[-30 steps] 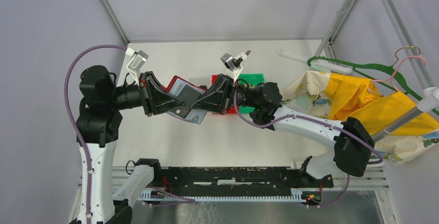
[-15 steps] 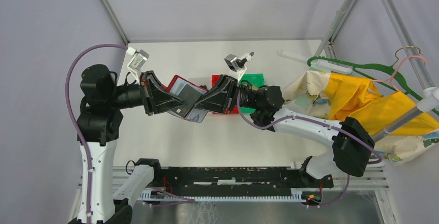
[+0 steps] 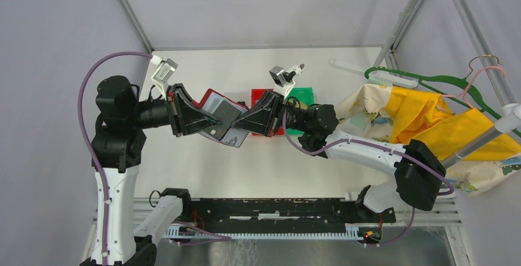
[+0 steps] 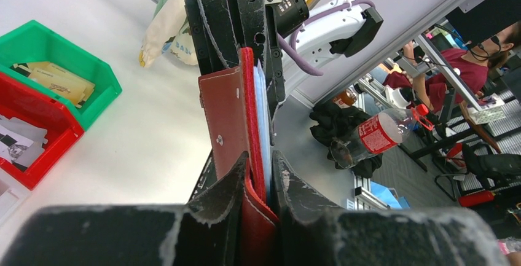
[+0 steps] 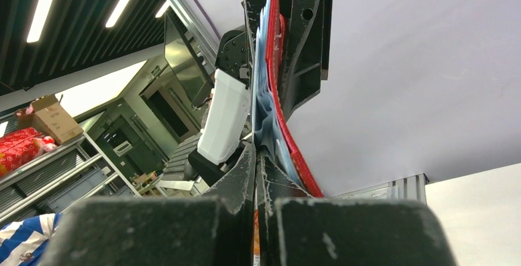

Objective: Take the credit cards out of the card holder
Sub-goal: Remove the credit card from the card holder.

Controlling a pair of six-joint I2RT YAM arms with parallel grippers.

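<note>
Red holder gripped in mid-air between both grippers, over the white table.
Top: the holder lies open with its grey-blue leaves up, long axis slanting from far-left to near-right; the left gripper and right gripper nearly meet over its middle and hide part of it, with a red bin and green bin just behind. Left wrist: the holder is edge-on, pointing straight away toward the right gripper, and the left jaws are clamped on its red cover; a bottle has a red label, text unreadable. Right wrist: edge-on again, and the right jaws are fully closed at the leaves' edge; I can't tell if a leaf or card is pinched, and no cards can be told apart.
</note>
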